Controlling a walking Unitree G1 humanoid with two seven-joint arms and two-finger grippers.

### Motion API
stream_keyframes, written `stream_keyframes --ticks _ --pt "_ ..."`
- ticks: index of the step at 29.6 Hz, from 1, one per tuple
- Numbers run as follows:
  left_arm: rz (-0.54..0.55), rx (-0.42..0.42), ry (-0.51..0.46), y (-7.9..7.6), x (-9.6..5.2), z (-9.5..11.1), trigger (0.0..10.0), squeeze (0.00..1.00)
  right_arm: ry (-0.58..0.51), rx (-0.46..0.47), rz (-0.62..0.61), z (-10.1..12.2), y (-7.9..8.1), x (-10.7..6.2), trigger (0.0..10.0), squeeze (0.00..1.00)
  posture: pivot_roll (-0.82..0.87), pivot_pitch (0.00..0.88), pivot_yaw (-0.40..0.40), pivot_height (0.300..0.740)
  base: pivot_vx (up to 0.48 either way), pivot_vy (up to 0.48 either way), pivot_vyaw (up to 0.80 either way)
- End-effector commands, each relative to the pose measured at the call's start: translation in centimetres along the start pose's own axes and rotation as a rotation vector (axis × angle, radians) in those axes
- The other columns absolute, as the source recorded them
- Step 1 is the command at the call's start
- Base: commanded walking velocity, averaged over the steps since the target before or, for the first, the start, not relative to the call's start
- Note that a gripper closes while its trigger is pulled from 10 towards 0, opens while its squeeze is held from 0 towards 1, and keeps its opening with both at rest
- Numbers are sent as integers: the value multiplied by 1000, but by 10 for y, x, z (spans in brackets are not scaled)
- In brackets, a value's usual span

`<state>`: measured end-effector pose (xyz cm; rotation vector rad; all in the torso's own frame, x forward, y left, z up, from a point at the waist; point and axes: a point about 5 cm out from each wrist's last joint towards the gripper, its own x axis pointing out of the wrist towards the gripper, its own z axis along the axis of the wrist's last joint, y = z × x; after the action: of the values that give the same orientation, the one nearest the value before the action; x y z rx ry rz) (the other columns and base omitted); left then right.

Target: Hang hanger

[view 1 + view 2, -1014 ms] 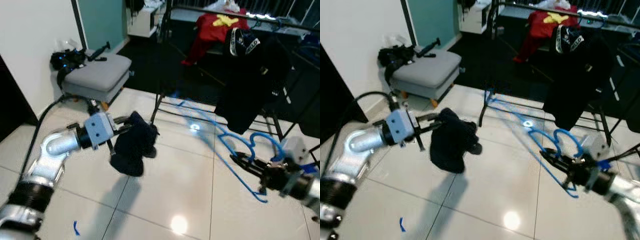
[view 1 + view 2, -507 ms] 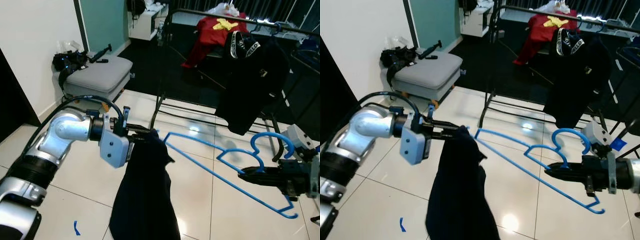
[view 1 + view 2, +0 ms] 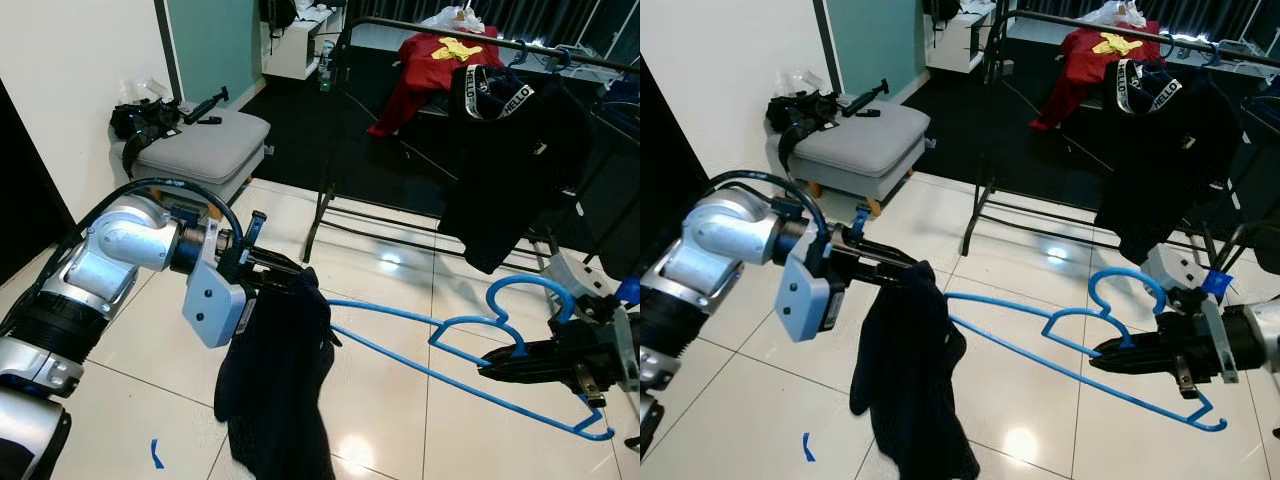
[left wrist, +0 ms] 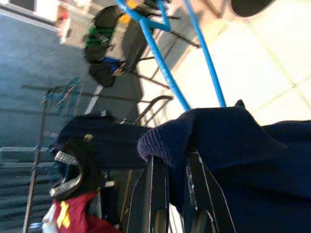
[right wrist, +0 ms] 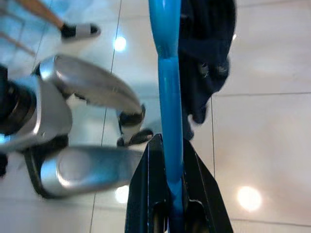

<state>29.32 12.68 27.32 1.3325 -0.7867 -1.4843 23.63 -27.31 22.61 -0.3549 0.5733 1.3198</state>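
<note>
We stand on a glossy white tiled floor (image 3: 130,350), and our left gripper (image 3: 268,268) is pinched shut on the top edge of a dark navy knitted garment (image 3: 278,385), which hangs limp from the fingers down toward the tiles without our being able to tell whether its hem touches them. In the left wrist view the two black fingers (image 4: 155,194) close on a fold of that navy cloth (image 4: 243,160). Our right gripper (image 3: 497,366) is clamped on the neck of a bright blue plastic clothes hanger (image 3: 440,355), held nearly level above the floor; its long shoulder reaches across to the garment's edge, its hook curls up just beside the right wrist, and the right wrist view shows the blue plastic (image 5: 167,97) squeezed between both fingers. Open tile lies between the two arms and ahead of them. Beyond that stands a black metal clothes rack (image 3: 335,130), its top rail carrying a black hooded top with white lettering (image 3: 505,150), with a red cloth lying behind the rack and a yellow cloth on top of it. Against the white wall on the left sits a grey padded stool (image 3: 195,150) with black cabled gear (image 3: 140,118) at its far corner.
</note>
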Motion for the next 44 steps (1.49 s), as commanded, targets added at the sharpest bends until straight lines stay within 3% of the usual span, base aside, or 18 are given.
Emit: stream_keyframes --ticks 1,11,17,19,26,40,44 --pt "-6 53 -25 9 -2 6 10000 0 48 -12 52 -2 1 3 10000 0 43 38 -37 740 0 0 0" --pt "-85 65 -25 4 1 4 10000 0 133 -40 73 2 -7 0 10000 0 46 42 -37 740 0 0 0" --pt "-12 39 -78 13 7 12 10000 0 115 -80 18 3 -17 9 10000 0 49 47 -31 740 0 0 0" --pt "23 28 -110 18 13 17 10000 0 98 -125 -61 7 -30 17 10000 0 49 49 -26 740 0 0 0" --pt "100 -25 -170 20 24 25 10000 0 41 -162 -135 17 -44 35 10000 0 58 47 -30 740 0 0 0" --pt "119 -63 -97 12 35 16 10000 0 -37 -186 -146 27 -54 55 10000 0 62 37 -29 740 0 0 0" --pt "252 -150 -136 24 49 19 10000 0 -101 -208 -202 39 -63 67 10000 0 63 34 -29 740 0 0 0"
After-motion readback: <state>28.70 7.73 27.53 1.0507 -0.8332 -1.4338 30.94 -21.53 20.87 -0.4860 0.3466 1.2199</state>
